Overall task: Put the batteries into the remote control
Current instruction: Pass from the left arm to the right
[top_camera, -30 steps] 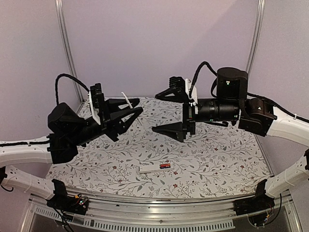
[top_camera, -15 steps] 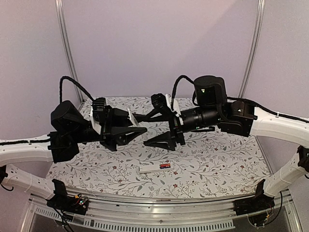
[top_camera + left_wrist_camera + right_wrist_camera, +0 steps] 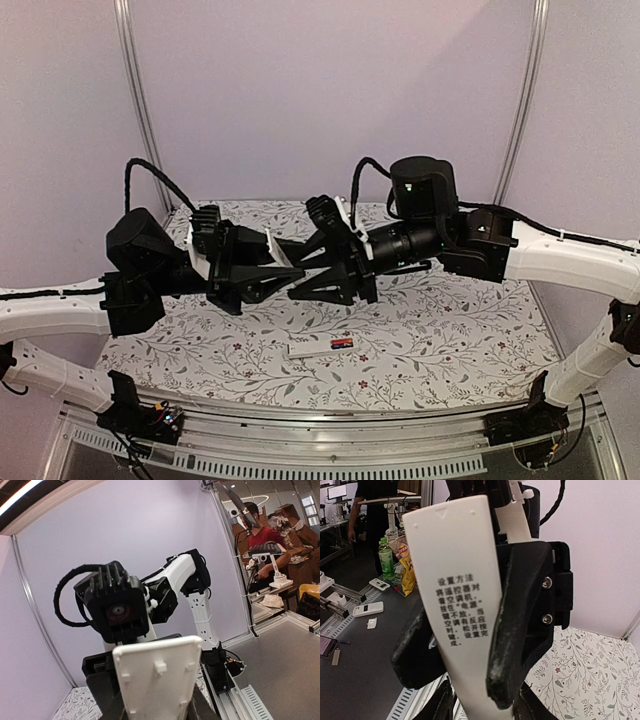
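Bearing printed Chinese text headed 设置方法, battery cover [image 3: 462,605] sits midair above floral surface [image 3: 450,330], clamped in left end effector [image 3: 285,262]. Right end effector [image 3: 300,278] flanks it, grip indeterminate. Batteries [image 3: 343,343], red-orange and black, lie on surface.

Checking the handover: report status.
Left hand holds white cover. Right hand straddles it, grip unclear. Remote on table, batteries at its end. No obstruction seen.

The white remote control [image 3: 310,351] lies flat, small red and black batteries [image 3: 343,343] at its right end.
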